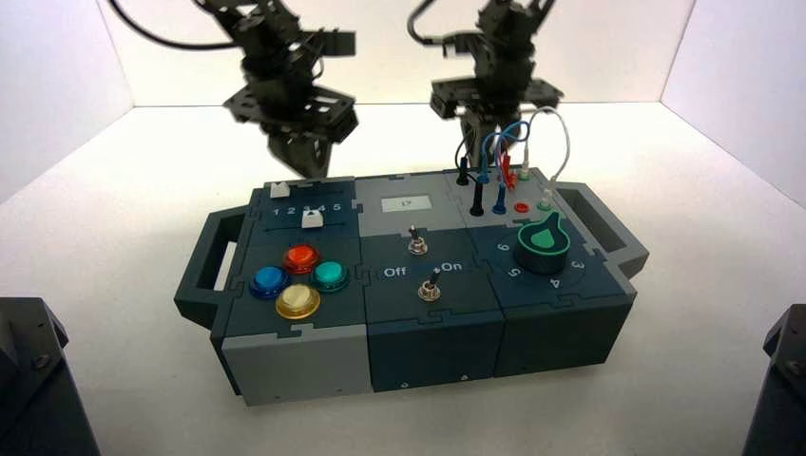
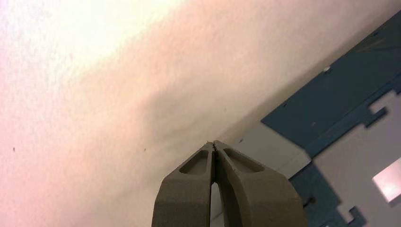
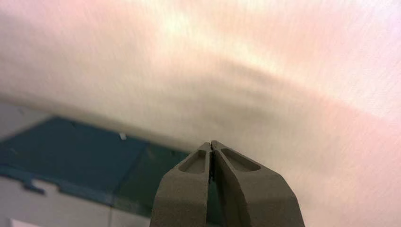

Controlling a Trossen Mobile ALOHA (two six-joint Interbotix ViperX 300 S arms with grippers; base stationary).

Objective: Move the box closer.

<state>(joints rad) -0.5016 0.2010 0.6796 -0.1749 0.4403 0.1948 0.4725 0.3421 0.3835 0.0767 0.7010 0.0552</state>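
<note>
The box stands mid-table, dark blue-grey, with a handle at its left end and one at its right end. On top are four round buttons, two toggle switches, a green knob and wired plugs. My left gripper hangs just behind the box's far left edge, shut and empty. In the left wrist view its tips meet over the white table beside the box's corner. My right gripper hangs behind the far edge by the wires. Its tips are shut, past the box's edge.
White walls close in the table at the back and on both sides. Black robot bases stand at the near left corner and the near right corner. White table surface lies all round the box.
</note>
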